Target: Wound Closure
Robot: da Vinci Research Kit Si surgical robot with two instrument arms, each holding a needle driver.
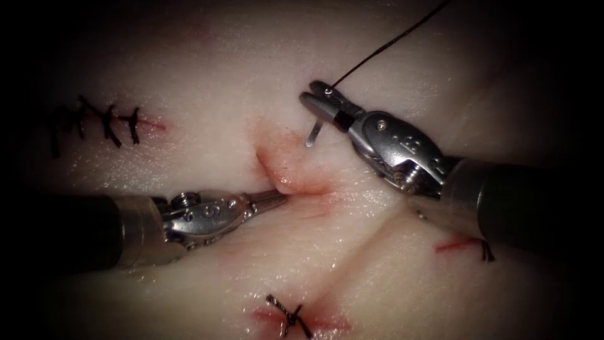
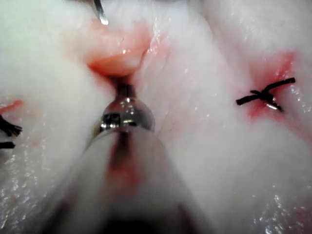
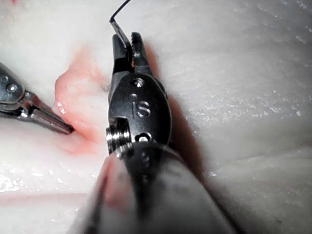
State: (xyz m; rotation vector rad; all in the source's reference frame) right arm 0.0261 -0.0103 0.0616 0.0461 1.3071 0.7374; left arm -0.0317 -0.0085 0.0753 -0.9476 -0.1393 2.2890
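Right tool (image 1: pixel 318 97): steel jaws clamped on curved needle (image 1: pixel 314 133) near its thread end, tip free above the tissue (image 1: pixel 207 69). Dark thread (image 1: pixel 390 43) trails up and to the right. Left tool (image 1: pixel 277 198): slim jaws pinching the glistening pink cut (image 1: pixel 286 167) edge.

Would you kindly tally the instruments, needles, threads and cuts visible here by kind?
Steel needle drivers: 2; left tool, jaws shut, tips at the open cut; right tool holds the curved steel needle near its thread end.
Curved steel needles: 1, clear of the pale tissue.
Dark threads: 1.
Cuts: 4; 1 open cut, 3 stitched cuts.
Total: 8.
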